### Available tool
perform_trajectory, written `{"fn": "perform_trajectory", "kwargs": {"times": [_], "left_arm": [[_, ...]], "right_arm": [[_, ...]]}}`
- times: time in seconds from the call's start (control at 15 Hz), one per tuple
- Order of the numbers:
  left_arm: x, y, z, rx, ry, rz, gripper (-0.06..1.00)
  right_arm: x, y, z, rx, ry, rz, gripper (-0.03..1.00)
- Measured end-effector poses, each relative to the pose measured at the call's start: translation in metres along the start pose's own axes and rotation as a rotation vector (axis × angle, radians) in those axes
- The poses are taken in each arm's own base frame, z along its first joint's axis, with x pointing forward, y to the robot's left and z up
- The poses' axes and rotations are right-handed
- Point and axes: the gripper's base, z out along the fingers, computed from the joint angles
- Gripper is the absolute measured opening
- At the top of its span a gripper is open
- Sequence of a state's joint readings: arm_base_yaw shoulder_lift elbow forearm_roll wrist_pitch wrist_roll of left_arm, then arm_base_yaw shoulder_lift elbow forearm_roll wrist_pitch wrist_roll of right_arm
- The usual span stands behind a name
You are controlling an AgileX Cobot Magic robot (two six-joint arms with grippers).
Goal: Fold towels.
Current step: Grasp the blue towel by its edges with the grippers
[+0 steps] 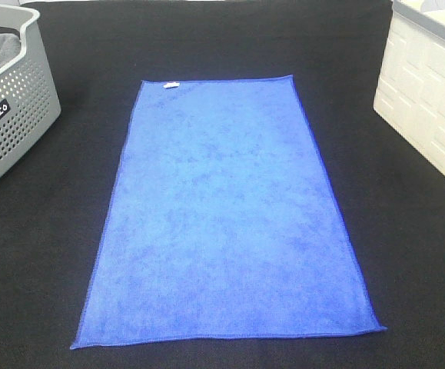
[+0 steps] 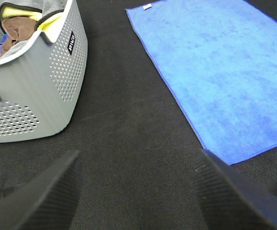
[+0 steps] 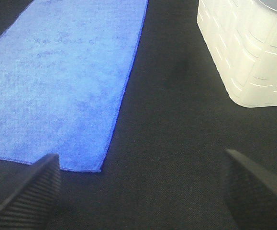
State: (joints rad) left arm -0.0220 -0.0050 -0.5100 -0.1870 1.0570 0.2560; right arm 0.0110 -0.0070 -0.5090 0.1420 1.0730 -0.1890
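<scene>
Towel (image 1: 226, 215) lay flat on the black mat, between basket (image 1: 22, 115) and bin (image 1: 430, 100). Left gripper (image 2: 136, 163) and right gripper (image 3: 140, 158) both gaped wide, empty, by its near corners. A shallow pinch probably would've let the hem slip and the fold go crooked.

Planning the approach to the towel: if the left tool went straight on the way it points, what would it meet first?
Probably the black table, in the gap between basket and towel; the left tool seems aimed at neither, though depth is unclear.
</scene>
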Motion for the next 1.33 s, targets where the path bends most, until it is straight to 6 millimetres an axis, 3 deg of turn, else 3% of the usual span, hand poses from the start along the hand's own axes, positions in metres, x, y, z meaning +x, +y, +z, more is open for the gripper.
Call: {"fn": "perform_trajectory", "kwargs": {"times": [1.33], "left_arm": [[0.0, 0.0001, 0.0, -0.001, 0.0, 0.0, 0.64]], "right_arm": [[-0.0005, 0.0026, 0.0, -0.028, -0.005, 0.016, 0.85]]}}
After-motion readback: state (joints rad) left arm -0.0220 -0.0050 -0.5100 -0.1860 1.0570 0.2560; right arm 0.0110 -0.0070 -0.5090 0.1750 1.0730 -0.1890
